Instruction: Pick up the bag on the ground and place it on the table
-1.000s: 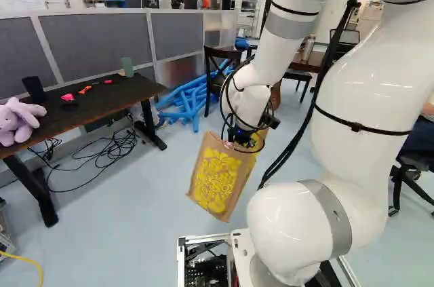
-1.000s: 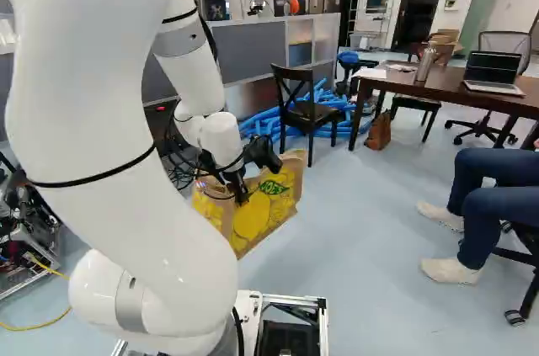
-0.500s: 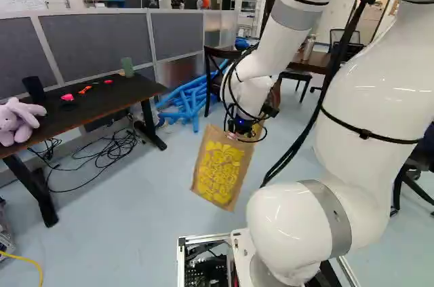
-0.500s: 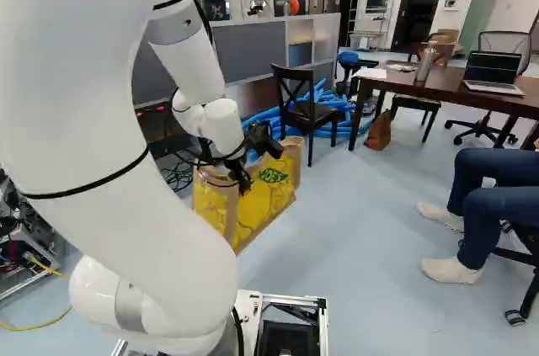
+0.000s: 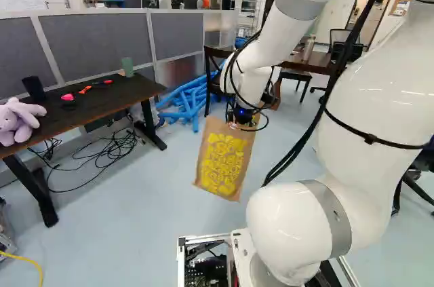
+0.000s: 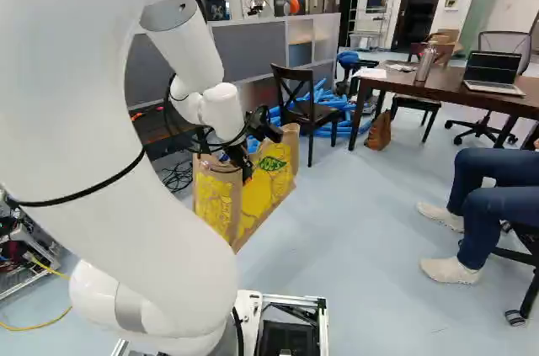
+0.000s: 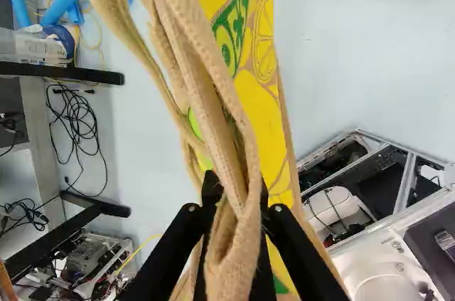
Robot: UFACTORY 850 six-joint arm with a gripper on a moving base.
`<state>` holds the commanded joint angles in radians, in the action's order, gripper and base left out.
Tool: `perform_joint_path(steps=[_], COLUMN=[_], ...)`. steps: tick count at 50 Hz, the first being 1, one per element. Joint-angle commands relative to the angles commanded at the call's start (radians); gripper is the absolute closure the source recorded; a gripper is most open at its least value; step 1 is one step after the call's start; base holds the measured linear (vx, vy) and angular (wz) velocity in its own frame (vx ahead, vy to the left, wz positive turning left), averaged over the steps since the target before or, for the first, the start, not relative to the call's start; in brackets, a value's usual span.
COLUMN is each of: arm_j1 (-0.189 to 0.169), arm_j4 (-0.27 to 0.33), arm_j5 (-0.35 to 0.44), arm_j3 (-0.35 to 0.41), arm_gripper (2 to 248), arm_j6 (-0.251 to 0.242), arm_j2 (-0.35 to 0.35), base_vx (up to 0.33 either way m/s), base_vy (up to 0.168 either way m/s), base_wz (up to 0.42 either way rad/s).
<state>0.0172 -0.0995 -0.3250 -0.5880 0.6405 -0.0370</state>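
Hand (image 6: 246, 172) | pinching handles (image 7: 233, 247) | bag (image 5: 221, 159) hanging below, slightly tilted

Black table (image 5: 88, 104) bearing plush rabbit (image 5: 19, 121), dark cup (image 5: 34, 88), small bright items (image 5: 68, 97), green block (image 5: 127, 67), brown table (image 6: 446, 87) bearing laptop (image 6: 493, 70), bottle (image 6: 424, 65), paper (image 6: 371, 73), pale floor (image 6: 362, 204) bearing blue tubes (image 5: 186, 100), tangled cables (image 5: 108, 152).

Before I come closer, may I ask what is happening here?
A white robot arm holds up a tan bag with yellow print, its jaws shut on the handles. The bag hangs slightly tilted above the floor. It is not yet on a table, neither the black one nor the brown one.
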Motion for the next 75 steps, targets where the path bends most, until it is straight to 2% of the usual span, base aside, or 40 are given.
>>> perform_joint_path(steps=[35,55,75], arm_j1=[0.007,0.026,0.064], arm_j4=[0.099,0.146,0.183], arm_j5=[-0.161,-0.270,-0.377], arm_j3=[-0.122,-0.193,-0.255], arm_gripper=[215,215,215], arm_j6=[0.000,0.000,0.000], arm_j2=[0.007,0.008,0.018], base_vx=[0.000,0.000,0.000], base_vy=[0.000,0.000,0.000], base_wz=[0.000,0.000,0.000])
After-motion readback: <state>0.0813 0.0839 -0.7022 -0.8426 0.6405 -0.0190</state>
